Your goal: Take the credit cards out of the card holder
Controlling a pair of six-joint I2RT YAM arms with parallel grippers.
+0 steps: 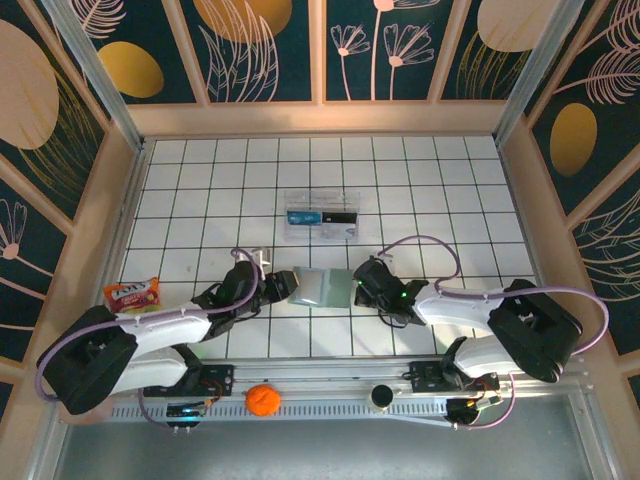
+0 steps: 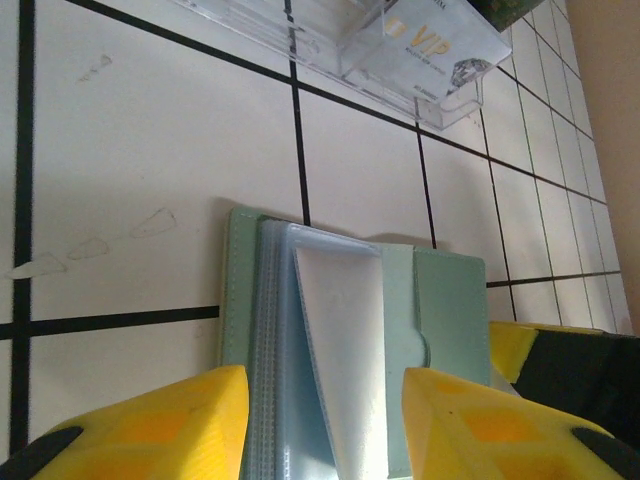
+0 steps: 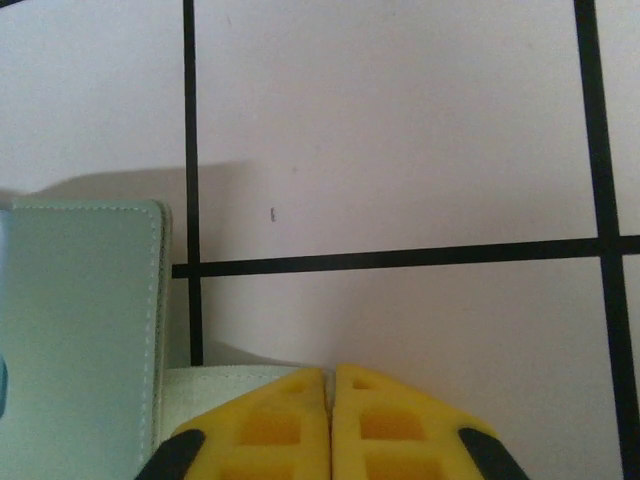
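Lettering (image 2: 428, 42) "VIP" shows inside clear box (image 2: 400, 75); left fingers (image 2: 150, 430) released astride card holder (image 2: 450, 300), right fingers (image 3: 270, 425) clenched.

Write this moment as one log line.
left gripper: open, over holder | right gripper: shut, at holder's edge | holder: lying open

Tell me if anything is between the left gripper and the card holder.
Nothing visible is. The left gripper, open, sits right at the near end of the card holder, and the clear plastic box lies beyond it.
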